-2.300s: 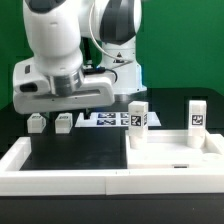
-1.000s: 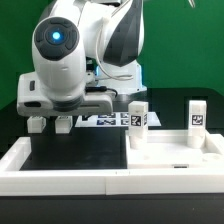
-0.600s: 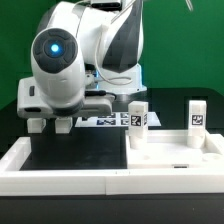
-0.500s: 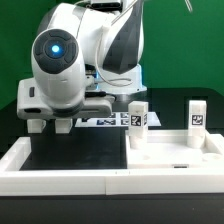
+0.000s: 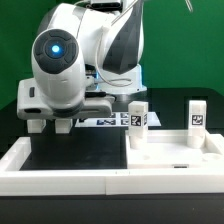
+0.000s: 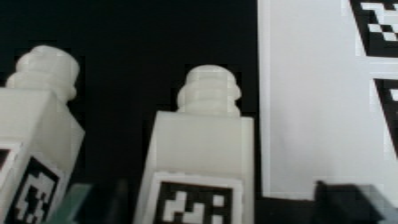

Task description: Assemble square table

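We log: gripper (image 6: 214, 198) open, straddling one leg (image 6: 199, 140) without contact; second leg (image 6: 39, 110) beside that leg; marker board (image 6: 302, 80) on its other side.

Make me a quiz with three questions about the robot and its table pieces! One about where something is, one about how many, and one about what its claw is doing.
1. Where do the two upright legs stand?
A. On top of each other
B. On the tabletop slab
C. Hanging in the air

2. How many loose legs show in the wrist view?
A. One
B. Four
C. Two

3. The gripper is:
A. Open
B. Shut on a leg
C. Shut on the slab

Answers:
1 B, both legs rise straight up from the slab's top.
2 C, two knob-topped legs lie side by side.
3 A, dark gaps show between each finger and the leg between them.
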You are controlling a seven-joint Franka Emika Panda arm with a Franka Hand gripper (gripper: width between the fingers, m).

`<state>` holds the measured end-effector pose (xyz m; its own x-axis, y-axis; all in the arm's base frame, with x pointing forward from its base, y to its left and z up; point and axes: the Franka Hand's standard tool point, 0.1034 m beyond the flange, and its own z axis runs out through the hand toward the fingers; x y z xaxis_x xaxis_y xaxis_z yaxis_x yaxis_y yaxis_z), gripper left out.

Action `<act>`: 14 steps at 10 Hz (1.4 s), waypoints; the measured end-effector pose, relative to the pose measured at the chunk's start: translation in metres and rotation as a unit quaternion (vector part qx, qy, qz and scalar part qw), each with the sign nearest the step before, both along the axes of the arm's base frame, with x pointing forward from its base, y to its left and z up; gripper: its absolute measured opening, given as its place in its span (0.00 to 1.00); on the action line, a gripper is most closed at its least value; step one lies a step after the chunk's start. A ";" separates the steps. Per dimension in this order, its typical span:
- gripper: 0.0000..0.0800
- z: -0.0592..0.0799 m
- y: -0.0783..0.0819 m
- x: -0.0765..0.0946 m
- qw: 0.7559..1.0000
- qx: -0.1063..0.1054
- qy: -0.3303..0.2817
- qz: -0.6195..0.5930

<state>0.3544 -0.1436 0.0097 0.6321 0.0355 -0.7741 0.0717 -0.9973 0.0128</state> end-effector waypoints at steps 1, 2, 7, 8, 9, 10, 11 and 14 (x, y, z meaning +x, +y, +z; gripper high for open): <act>0.35 0.000 0.000 0.000 1.000 0.000 0.000 0.000; 0.35 0.000 0.000 0.000 1.000 0.000 0.000 0.000; 0.36 0.000 0.000 0.000 1.000 0.000 0.000 0.000; 0.36 0.001 0.002 0.001 1.000 0.000 -0.002 0.000; 0.36 0.003 0.005 0.003 1.000 0.001 -0.005 0.001; 0.36 0.011 0.011 0.008 1.000 0.003 -0.008 0.004; 0.36 0.025 0.017 0.012 1.000 0.007 -0.005 0.005; 0.36 0.071 0.034 0.041 1.000 0.003 -0.004 -0.003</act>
<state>0.3958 -0.1091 0.0811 0.6388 0.0366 -0.7685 0.0665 -0.9978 0.0078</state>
